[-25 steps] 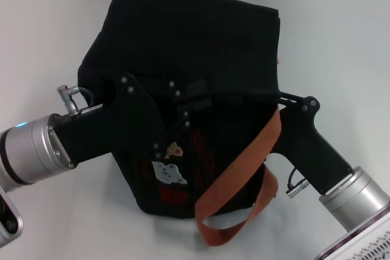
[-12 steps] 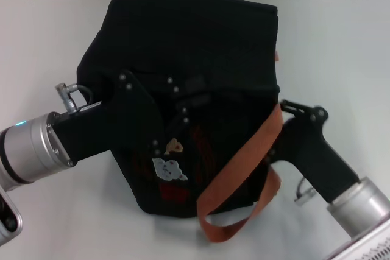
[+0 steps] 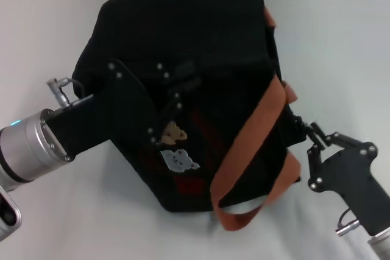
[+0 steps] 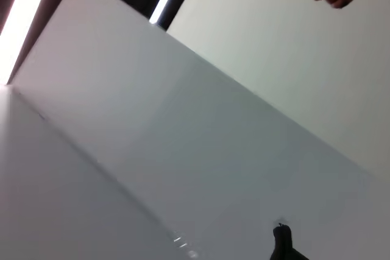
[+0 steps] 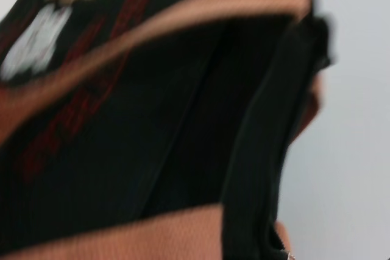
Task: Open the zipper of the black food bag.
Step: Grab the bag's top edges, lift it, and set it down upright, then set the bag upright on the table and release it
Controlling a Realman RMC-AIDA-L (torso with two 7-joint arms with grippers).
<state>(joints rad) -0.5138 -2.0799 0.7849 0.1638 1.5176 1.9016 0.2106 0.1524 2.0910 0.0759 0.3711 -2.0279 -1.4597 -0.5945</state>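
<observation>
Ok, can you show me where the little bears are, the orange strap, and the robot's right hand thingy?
bear patches [image 3: 177, 147], head view, on the two bears on the black food bag [image 3: 183, 41].
orange strap [image 3: 253, 129], head view, mid-strap across the front.
right gripper [image 3: 303, 131], head view, fingertips at the bag's edge.

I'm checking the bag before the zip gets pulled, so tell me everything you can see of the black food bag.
The black food bag is a large boxy tote of dark fabric, lying skewed on the white table. Brown-orange webbing handles loop across its front, beside red lettering and tan and white bear patches. The left gripper rests on its front panel; the right gripper is at its right edge.
</observation>
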